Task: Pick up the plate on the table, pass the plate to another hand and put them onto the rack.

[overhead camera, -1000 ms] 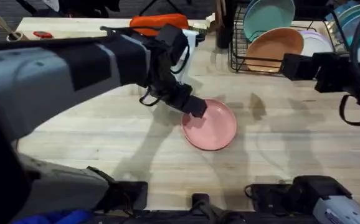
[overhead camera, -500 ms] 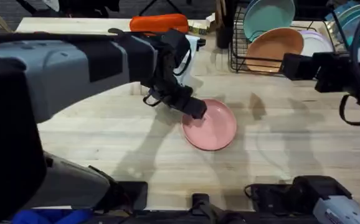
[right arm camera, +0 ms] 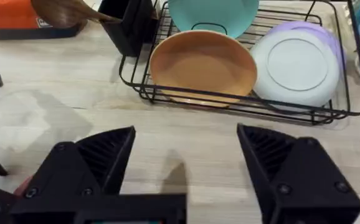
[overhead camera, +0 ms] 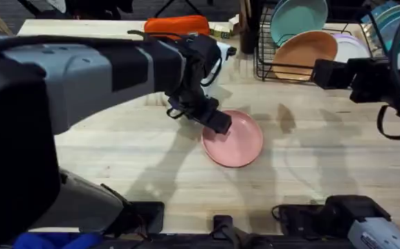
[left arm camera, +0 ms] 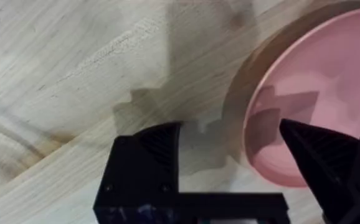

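**Operator:** How many plates do you count?

**Observer:** You have one pink plate (overhead camera: 233, 140) lying flat on the counter (overhead camera: 117, 152), near its middle. In the rack (right arm camera: 242, 102), at the counter's far right, the right wrist view gives you four more leaning upright: a teal plate (right arm camera: 212, 14), an orange plate (right arm camera: 202, 65) in front of it, a white plate (right arm camera: 299, 63) beside the orange one, and a purple plate behind the white one. Farther right you see more teal rims (overhead camera: 392, 17) from overhead; I cannot count those.

**Operator:** And the arms?

**Observer:** Two. Your left gripper (overhead camera: 217, 123) sits at the pink plate's far-left rim. Your right gripper (right arm camera: 186, 162) hangs in front of the rack, well apart from the pink plate.

**Operator:** What do the wrist views add?

**Observer:** The left wrist view shows you the left jaws spread apart and straddling the plate's rim: one finger (left arm camera: 158, 146) over bare wood outside it, the other (left arm camera: 320, 149) over the pink dish. Whether either touches the plate, I cannot tell. The right wrist view shows you the right jaws released, wide apart, gripping nothing. Overhead alone gives you both arms and the pink plate together.
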Controlling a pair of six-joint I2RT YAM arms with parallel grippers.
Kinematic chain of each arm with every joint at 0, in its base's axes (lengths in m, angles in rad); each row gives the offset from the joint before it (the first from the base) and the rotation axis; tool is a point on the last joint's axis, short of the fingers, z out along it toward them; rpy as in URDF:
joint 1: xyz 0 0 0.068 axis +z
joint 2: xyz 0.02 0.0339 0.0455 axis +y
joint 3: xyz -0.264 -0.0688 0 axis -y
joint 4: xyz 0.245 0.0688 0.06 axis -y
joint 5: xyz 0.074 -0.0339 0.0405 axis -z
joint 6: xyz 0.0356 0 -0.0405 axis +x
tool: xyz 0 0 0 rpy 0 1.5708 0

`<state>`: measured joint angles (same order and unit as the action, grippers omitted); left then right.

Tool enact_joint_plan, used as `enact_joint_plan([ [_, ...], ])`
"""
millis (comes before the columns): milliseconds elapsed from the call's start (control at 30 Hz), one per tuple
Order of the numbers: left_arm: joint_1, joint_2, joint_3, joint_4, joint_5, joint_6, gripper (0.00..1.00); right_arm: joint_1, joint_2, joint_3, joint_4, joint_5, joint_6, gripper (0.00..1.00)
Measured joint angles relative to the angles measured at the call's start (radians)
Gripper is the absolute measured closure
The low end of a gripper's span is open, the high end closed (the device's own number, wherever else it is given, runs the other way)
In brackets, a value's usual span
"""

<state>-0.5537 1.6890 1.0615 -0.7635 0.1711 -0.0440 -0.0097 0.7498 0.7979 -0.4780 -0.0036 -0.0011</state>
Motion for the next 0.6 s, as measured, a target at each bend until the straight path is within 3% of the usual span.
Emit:
enact_joint_plan([
  [267,-0.05,0.005,0.0,0.005,-0.078,-0.021,0.009,0.0,0.0,0.0,0.0,0.0,0.0,0.005],
  [500,-0.05,0.008,0.0,0.009,-0.105,-0.025,0.251,0.0,0.0,0.0,0.0,0.0,0.0,0.005],
  [600,-0.049,0.008,0.0,0.018,-0.097,-0.024,0.417,0.0,0.0,0.0,0.0,0.0,0.0,0.006],
])
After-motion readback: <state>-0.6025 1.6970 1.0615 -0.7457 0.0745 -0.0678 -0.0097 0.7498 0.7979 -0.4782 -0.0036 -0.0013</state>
